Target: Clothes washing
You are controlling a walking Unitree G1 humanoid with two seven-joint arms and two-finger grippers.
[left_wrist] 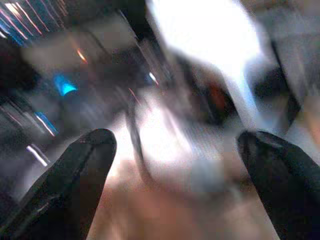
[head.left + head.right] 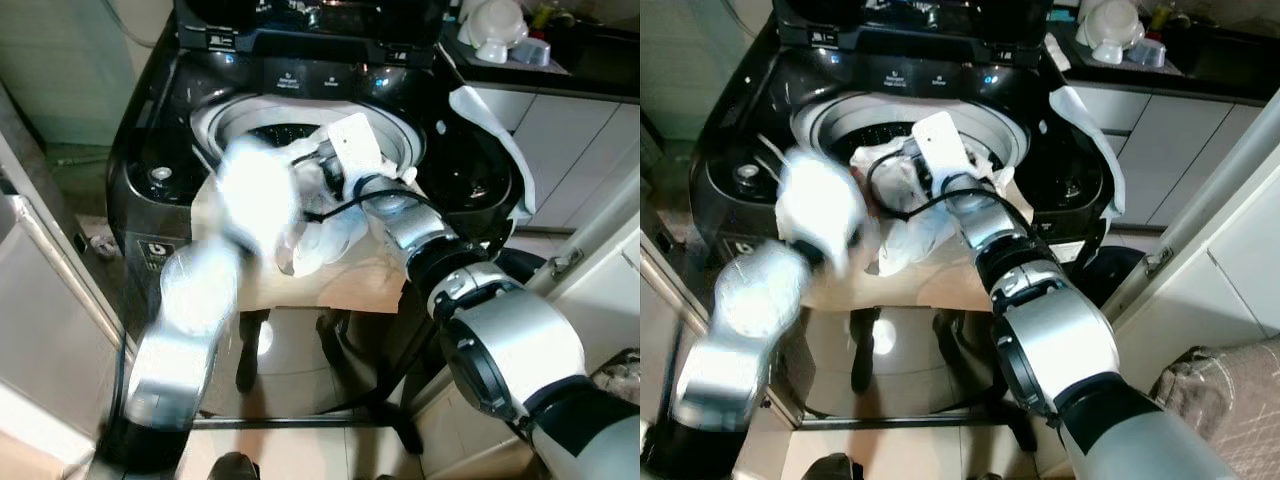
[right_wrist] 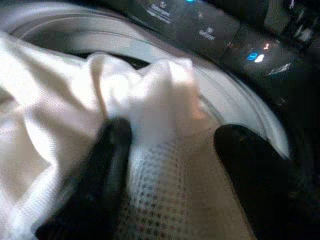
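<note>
A black top-loading washing machine [image 2: 150, 110] stands open before me, its white drum rim [image 2: 240, 112] showing. A white mesh cloth [image 2: 905, 235] hangs from the drum opening over the machine's front edge. My right gripper [image 3: 172, 165] reaches into the opening from the right. It is open, its two black fingers [image 3: 100, 170] set either side of a raised fold of the cloth [image 3: 150, 100]. My left arm [image 2: 200, 290] is a blur at the cloth's left side. The left gripper [image 1: 175, 160] is open with its fingertips far apart.
Another white cloth [image 2: 500, 140] lies over the machine's right rim. A dark counter with white bowls [image 2: 495, 30] sits at the back right above white cabinets [image 2: 570, 140]. A metal-edged panel [image 2: 60, 270] stands close on the left. A pale tiled floor [image 2: 290, 340] lies below.
</note>
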